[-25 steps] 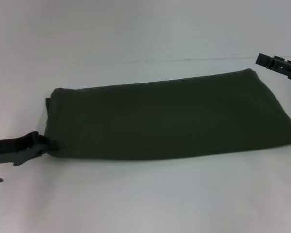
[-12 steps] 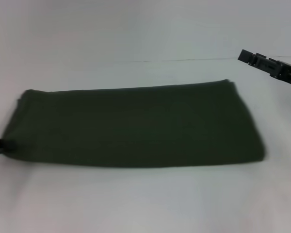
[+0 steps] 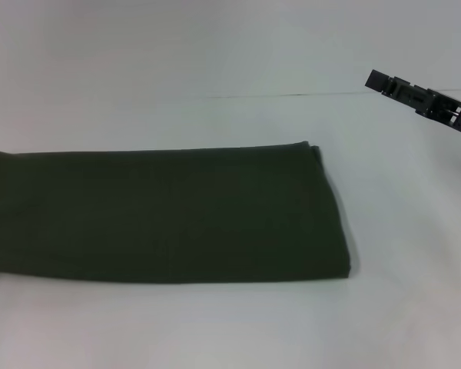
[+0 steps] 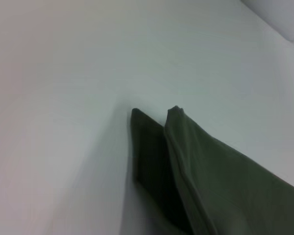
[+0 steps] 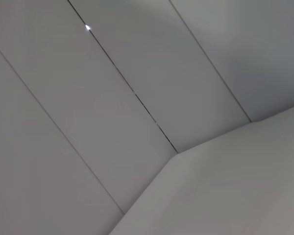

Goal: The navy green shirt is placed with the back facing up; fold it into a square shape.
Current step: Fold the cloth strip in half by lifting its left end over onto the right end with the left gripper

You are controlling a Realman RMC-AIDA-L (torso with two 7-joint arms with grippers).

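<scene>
Across the table's (image 3: 215,330) centre toward nine o'clock lay the navy green shirt (image 3: 161,215), a long folded band: soft, limp, best pinched at corners. At two o'clock hovered the right hand (image 3: 378,80), grip unreadable; left hand unseen.

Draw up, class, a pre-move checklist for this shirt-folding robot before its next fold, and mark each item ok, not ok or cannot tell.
1. Navy green shirt already folded into a long band: ok.
2. Shirt folded square: not ok, it is much wider than deep.
3. Whole shirt visible from the head: not ok, its left end runs off frame.
4. Right pincer clear of the cloth: ok, raised beyond its right end.
5. Left pincer holding cloth: cannot tell, out of view.
6. White table around the shirt: ok.
</scene>
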